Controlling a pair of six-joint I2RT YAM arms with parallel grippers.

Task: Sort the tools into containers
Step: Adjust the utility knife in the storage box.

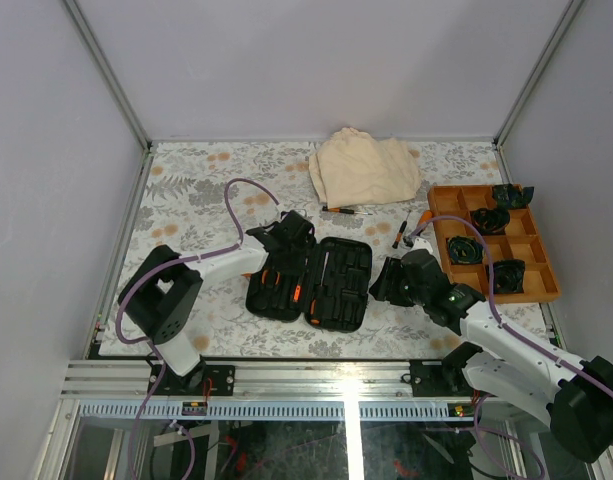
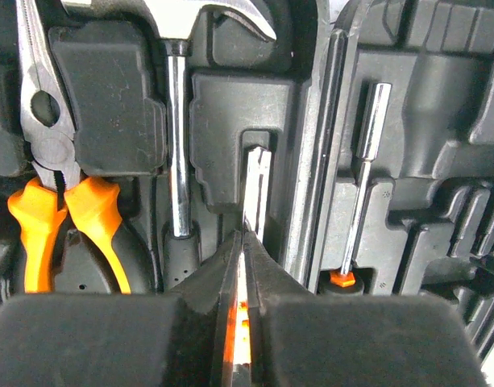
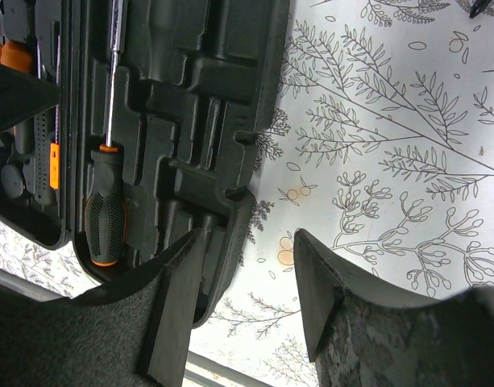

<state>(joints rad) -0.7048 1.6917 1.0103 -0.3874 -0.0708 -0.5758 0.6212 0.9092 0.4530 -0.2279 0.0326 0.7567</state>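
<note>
Tool case (image 1: 311,283): lies open with both halves flat, at the middle of the bench (image 1: 186,190).
Seated so far: pliers (image 2: 57,201) and hammer (image 2: 178,121) sit in the 9 o'clock half; one screwdriver (image 3: 105,201) sits in the 3 o'clock half.
Left claw (image 2: 245,238): closed tight. Its tips rest on a steel-shafted tool (image 2: 257,181) in a slot at 3 o'clock of the hammer, with orange showing between the fingers.
Right claw (image 3: 253,238): about half parted and holding nothing. It sits at 3 o'clock of the case, with the case rim just beside one finger.
Left to sort: two loose drivers, one (image 1: 341,210) at 12 o'clock of the case near the cloth (image 1: 366,168), the other (image 1: 401,233) at 2 o'clock beside the wooden tray (image 1: 454,205).
Slots: several in the 3 o'clock half look bare.
Progress (judged): roughly midway, with one tool being seated.
</note>
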